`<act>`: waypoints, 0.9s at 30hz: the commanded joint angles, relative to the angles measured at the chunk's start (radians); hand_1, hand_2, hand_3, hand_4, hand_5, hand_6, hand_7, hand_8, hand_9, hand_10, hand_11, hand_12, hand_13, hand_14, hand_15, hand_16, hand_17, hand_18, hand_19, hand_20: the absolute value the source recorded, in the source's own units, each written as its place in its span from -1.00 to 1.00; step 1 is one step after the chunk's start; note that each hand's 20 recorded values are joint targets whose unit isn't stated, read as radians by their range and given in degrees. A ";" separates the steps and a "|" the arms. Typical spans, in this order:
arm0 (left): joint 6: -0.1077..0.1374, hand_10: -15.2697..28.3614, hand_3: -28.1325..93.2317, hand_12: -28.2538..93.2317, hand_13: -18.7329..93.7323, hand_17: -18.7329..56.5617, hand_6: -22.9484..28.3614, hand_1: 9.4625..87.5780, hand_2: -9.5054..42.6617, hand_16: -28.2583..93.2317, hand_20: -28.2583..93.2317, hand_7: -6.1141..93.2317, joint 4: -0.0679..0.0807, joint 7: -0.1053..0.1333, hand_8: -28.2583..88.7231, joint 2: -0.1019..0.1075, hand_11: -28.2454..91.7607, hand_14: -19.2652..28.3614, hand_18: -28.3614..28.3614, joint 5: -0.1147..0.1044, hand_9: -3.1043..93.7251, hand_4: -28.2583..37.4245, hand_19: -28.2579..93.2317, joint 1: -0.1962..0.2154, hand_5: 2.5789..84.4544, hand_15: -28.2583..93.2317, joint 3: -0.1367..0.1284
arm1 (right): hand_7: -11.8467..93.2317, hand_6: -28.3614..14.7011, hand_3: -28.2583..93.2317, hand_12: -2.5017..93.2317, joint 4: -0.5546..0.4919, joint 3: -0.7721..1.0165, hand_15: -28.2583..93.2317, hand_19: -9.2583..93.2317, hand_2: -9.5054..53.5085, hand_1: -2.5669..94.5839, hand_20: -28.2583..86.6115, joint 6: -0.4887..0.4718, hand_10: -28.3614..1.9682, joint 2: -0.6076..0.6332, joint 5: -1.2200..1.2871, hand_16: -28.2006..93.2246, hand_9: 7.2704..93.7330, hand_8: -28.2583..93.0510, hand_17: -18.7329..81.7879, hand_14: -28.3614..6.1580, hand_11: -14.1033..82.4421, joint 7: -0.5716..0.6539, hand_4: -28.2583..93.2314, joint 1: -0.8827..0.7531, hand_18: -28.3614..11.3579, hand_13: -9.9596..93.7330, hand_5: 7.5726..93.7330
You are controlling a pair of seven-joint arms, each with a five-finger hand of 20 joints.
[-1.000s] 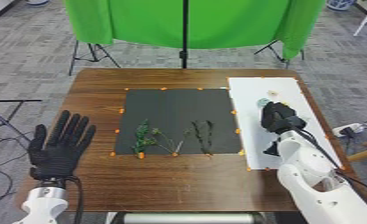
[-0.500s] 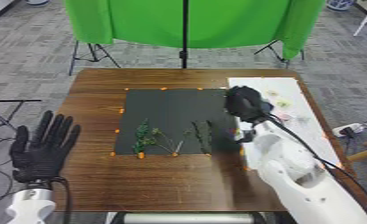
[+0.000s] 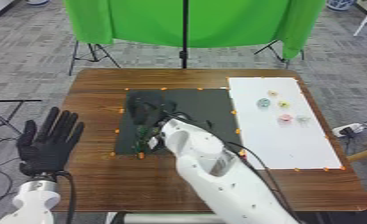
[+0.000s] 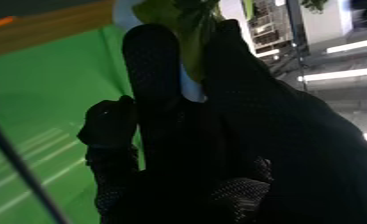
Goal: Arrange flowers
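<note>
My right hand (image 3: 148, 106) is over the left part of the black mat (image 3: 210, 97). In the right wrist view, the fingers of my right hand (image 4: 153, 65) pinch a flower piece (image 4: 191, 47) with yellow-green and pale blue parts. A leafy green stem (image 3: 143, 136) lies on the mat just below the hand; hand and forearm cover most of the other stems. Small flower heads rest on the white sheet (image 3: 264, 145): a blue one (image 3: 264, 102), a yellow one (image 3: 283, 104), a pink one (image 3: 286, 118) and others. My left hand (image 3: 46, 150) is held up open, fingers straight, at the table's left edge.
Orange markers line the mat and sheet on the brown table (image 3: 108, 185). Behind the table hangs a green cloth (image 3: 135, 25) on a stand. My right forearm crosses the table's front, with a black cable along it.
My right hand has swung left from the white sheet across the black mat, uncovering the flower heads. The left hand has shifted slightly.
</note>
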 commanded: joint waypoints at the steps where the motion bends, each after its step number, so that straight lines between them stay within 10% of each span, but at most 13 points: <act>1: 0.042 0.45 0.69 -0.38 -0.16 -0.66 0.29 -0.52 -0.17 -0.62 -0.36 -0.71 -0.007 -0.029 -0.66 0.018 -0.28 0.42 0.43 -0.009 -0.11 -1.00 -0.04 -0.002 0.05 -0.12 0.014 | 0.02 0.24 0.68 -0.12 0.100 -0.057 0.29 0.96 -1.00 0.33 0.37 -0.020 0.18 -0.096 -0.144 0.10 0.67 -0.62 0.03 0.24 -0.39 0.007 -1.00 -0.035 -0.70 0.51 0.38; 27: 0.011 0.45 0.69 -0.37 -0.16 -0.68 0.28 -0.52 -0.16 -0.63 -0.35 -0.70 0.003 -0.017 -0.66 0.000 -0.28 0.46 0.45 -0.015 -0.11 -1.00 -0.02 0.002 0.05 -0.07 0.014 | -0.34 0.18 0.72 -0.63 0.117 -0.041 0.45 0.99 -1.00 0.21 0.33 0.018 -0.16 -0.103 -0.151 0.03 0.17 -0.81 0.02 0.06 -0.30 0.072 -1.00 -0.028 -0.76 0.30 0.18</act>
